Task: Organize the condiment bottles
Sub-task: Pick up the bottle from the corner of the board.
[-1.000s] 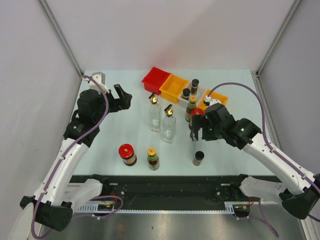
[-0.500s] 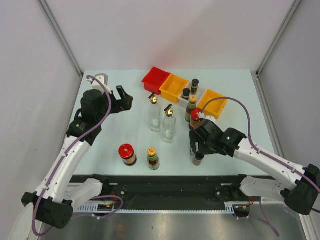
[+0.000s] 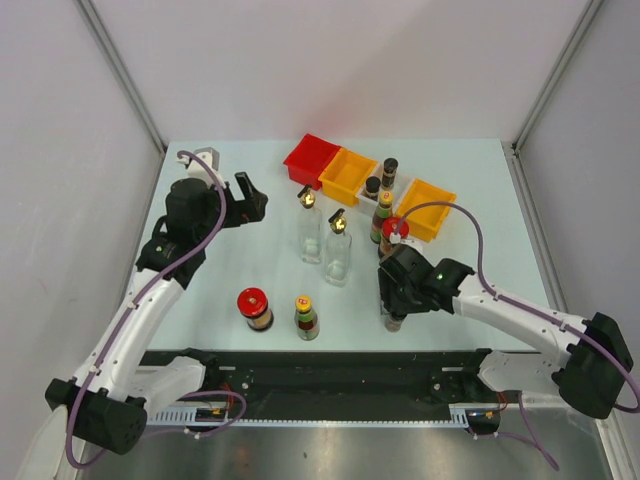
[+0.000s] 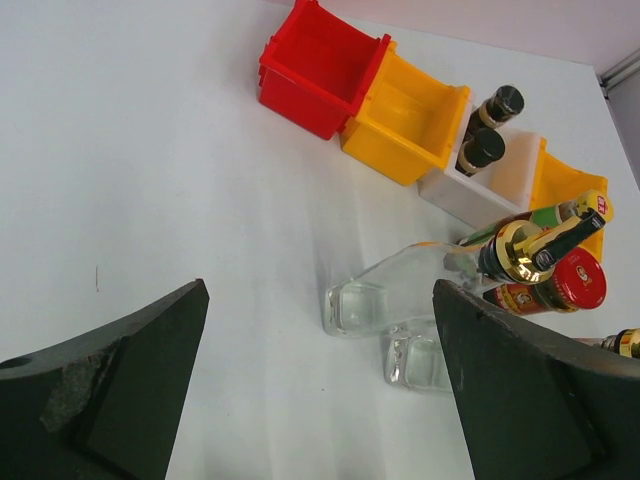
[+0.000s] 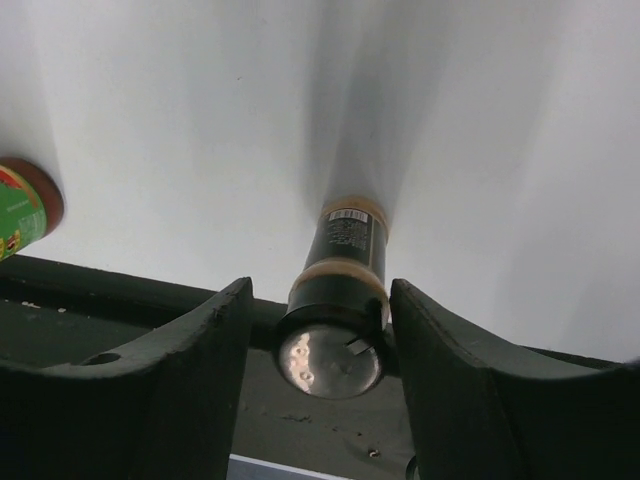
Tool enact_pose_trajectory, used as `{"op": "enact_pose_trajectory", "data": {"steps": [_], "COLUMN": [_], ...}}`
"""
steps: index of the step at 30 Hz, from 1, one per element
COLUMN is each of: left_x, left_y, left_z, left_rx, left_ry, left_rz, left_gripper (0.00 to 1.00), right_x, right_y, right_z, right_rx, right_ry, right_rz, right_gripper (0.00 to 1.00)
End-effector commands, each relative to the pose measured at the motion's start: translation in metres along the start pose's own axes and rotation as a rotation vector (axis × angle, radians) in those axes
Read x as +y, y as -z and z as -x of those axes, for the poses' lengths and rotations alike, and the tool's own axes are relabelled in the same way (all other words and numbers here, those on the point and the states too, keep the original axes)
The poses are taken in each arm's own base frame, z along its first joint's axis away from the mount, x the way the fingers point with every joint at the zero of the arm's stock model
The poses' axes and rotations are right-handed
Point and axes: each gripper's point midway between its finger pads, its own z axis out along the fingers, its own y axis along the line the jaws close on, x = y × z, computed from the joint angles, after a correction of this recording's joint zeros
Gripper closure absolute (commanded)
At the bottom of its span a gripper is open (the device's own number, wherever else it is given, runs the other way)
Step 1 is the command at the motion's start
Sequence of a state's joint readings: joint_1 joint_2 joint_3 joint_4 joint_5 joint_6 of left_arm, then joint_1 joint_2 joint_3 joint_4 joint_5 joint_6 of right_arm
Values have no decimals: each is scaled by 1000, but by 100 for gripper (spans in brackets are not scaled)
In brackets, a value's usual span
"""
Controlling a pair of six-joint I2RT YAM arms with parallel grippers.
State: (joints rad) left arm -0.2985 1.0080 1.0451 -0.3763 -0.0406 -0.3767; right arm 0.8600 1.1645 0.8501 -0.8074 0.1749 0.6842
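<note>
At the table's [image 3: 212, 272] near edge, the right gripper [image 5: 320, 292] straddles an upright black-capped shaker [image 5: 342, 252], jaws spread and not yet pinching, seemingly to lift it; the left gripper [image 4: 320, 290] hangs agape.

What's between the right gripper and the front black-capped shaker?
Nothing visible. The black-capped shaker stands upright between the fingers of the right gripper, which are open around its cap, with a gap showing on at least one side.
</note>
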Motion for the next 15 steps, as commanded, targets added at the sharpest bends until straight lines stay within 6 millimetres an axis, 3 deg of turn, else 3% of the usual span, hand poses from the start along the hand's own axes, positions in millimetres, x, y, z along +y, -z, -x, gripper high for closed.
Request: {"op": "enact_pose_trajectory", "data": {"steps": [1, 9, 15], "left_x": [-2, -2, -2], "left_y": [-3, -4, -4], "left_z": [4, 3, 1], "left_rx": [-16, -12, -11], "left_ry": [16, 14, 16], "left_rz": [-15, -15, -15], "left_gripper": [0, 0, 0], "right_x": [3, -9, -12], "right_y": [-5, -3, -3], "right_z": [-1, -8, -14], "right_rx": [3, 21, 35], "right_ry": [-24, -33, -25], "right_rz": [2, -54, -71], "right_gripper": [39, 43, 32]}}
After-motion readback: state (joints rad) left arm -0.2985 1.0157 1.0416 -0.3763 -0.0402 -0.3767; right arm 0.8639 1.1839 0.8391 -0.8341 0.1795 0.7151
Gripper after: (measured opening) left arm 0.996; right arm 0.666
